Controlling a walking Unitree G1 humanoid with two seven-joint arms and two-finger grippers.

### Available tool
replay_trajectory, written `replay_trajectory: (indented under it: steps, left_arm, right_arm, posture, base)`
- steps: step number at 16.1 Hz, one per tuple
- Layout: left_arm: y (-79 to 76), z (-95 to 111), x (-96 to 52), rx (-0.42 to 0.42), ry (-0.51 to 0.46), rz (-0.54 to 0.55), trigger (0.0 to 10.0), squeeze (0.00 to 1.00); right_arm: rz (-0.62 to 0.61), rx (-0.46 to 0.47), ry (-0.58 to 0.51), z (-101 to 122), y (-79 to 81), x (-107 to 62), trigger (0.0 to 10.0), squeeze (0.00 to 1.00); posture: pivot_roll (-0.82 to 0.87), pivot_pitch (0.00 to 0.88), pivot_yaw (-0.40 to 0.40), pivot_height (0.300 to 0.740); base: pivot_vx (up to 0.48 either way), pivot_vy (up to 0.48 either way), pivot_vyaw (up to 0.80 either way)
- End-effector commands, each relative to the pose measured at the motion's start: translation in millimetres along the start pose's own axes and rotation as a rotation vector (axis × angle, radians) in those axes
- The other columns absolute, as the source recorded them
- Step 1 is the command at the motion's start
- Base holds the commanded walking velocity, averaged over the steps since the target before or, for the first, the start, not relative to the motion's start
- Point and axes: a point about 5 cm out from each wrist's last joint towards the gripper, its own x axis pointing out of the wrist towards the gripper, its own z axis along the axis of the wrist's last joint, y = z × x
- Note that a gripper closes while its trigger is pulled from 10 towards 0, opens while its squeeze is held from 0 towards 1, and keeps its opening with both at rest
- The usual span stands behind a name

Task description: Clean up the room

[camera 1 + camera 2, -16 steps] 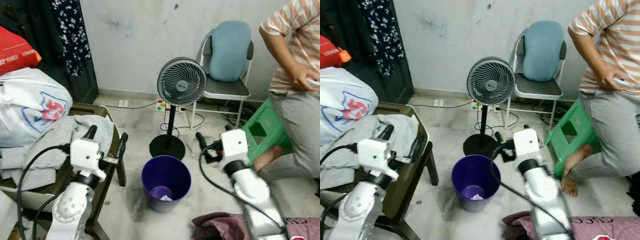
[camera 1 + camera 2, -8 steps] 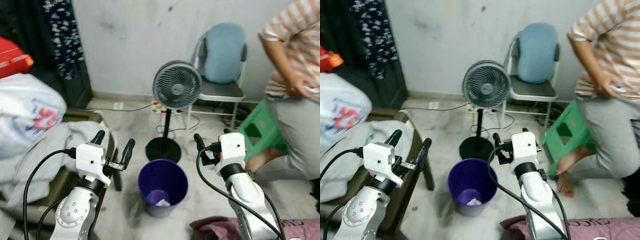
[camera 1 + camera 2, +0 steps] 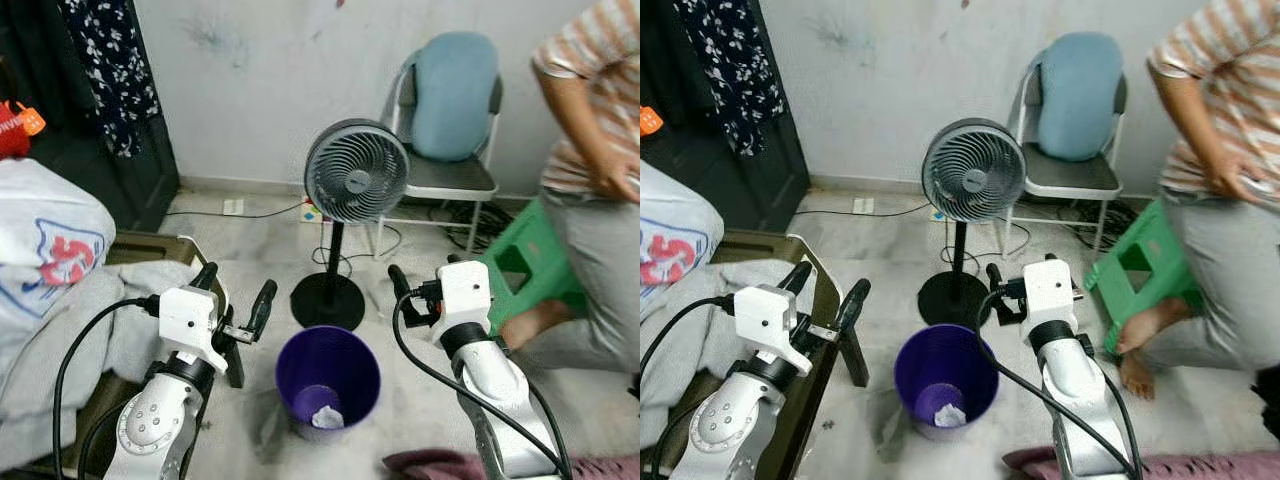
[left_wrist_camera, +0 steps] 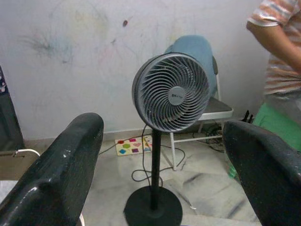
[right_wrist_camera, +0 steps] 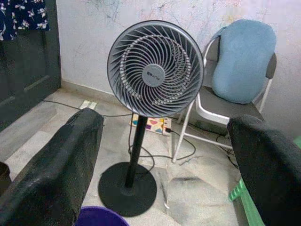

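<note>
Left pincer (image 3: pixel 235 297) is being held raised, fingers apart, empty. Round purple plastic bin (image 3: pixel 328 378), crumpled white scrap inside, is being brought closer than a second ago: bin approach judged under way. Right pincer (image 5: pixel 164 155) is being held apart, empty; grey pedestal fan (image 5: pixel 154 68) is being framed between its fingers.

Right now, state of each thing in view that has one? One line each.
Left gripper: open, holding nothing, raised beside the bin.
Right gripper: open, holding nothing, raised by the fan's base.
Purple bin: upright on the floor, no lid, a bit of crumpled white trash at the bottom.
Fan: upright on its stand; running or not, cannot tell.
Folding chair: unfolded, blue cushion leaning on its back.
Green stool: upright.
</note>
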Motion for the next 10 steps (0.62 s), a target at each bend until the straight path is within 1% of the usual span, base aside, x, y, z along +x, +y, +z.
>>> replay_trajectory:
  steps: [1, 4, 10]
  left_arm:
    - [-3.0, 4.3, 1.9, -0.002, -0.012, -0.024, 10.0, 0.0]
    - [-3.3, 4.7, 4.7, -0.001, -0.013, -0.028, 10.0, 0.0]
    - [-4.9, 3.6, 7.5, -0.005, -0.011, -0.007, 10.0, 0.0]
  right_arm:
    - [-0.021, 0.0, -0.005, 2.9, -4.0, 1.4, 10.0, 0.0]
    - [-0.025, -0.003, -0.009, 4.2, -4.9, 3.5, 10.0, 0.0]
    - [-0.014, -0.027, -0.015, 6.4, -4.9, 7.6, 10.0, 0.0]
  posture:
    - [-0.1, 0.0, -0.049, 0.74]
    - [-0.1, 0.0, -0.05, 0.74]
    - [-0.1, 0.0, -0.062, 0.74]
  base:
    - [0.281, 0.0, 0.0]
    - [0.256, 0.0, 0.0]
    - [0.0, 0.0, 0.0]
